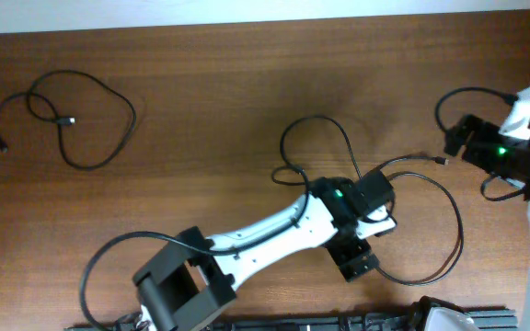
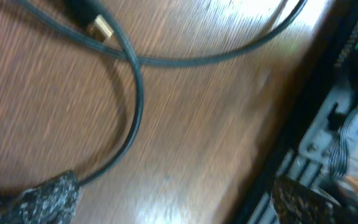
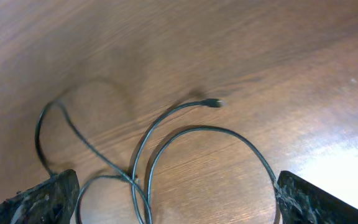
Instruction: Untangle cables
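While the left gripper (image 2: 176,200) hangs low over the table (image 1: 210,83), I read its jaws as spread wide and clasping nothing. One cord (image 2: 135,106) curves down to one of its fingers (image 2: 48,199); I cannot tell whether they touch. A gold plug (image 2: 98,28) lies where two cords cross. The right gripper (image 3: 179,200) is likewise released, looking down on the tangled cables (image 3: 204,127). These lie mid-table, partly hidden under the left arm (image 1: 265,230). A third cable (image 1: 132,118) lies well apart, far left. The arm's own thick wire (image 1: 90,271) loops near the front edge, beside a dark rail (image 1: 339,324).
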Controlling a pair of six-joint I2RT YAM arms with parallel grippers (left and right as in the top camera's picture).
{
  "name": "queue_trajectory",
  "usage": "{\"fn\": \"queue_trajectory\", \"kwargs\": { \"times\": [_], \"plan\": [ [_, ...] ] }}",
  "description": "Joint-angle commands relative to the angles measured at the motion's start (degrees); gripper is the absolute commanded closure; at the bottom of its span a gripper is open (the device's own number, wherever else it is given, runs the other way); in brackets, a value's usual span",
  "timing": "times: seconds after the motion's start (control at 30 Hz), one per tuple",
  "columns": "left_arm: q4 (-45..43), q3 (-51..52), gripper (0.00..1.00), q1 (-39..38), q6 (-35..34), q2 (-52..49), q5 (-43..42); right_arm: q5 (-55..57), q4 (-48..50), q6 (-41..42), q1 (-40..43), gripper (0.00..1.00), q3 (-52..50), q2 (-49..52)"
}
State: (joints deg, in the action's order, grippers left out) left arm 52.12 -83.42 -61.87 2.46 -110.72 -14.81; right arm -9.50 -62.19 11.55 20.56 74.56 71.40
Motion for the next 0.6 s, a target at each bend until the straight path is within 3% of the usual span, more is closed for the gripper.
{"fn": "queue_trajectory", "kwargs": {
  "times": [0.0, 0.3, 0.57],
  "plan": [
    [-2.7, 0.2, 0.02, -2.4, 1.1, -3.8, 6.1, -0.5, -0.2, 1.4, 3.7, 0.01, 0.5, -0.5],
    [-5.3, 0.2, 0.06, -2.5, 1.1, -6.7, 10.1, -2.1, -0.2, 1.4, 6.3, 0.01, 0.5, -0.5],
    [-8.1, 0.2, 0.25, -2.5, 1.1, -6.7, 12.3, -2.1, -1.2, 1.4, 6.1, 0.01, 0.4, -0.5]
  ]
}}
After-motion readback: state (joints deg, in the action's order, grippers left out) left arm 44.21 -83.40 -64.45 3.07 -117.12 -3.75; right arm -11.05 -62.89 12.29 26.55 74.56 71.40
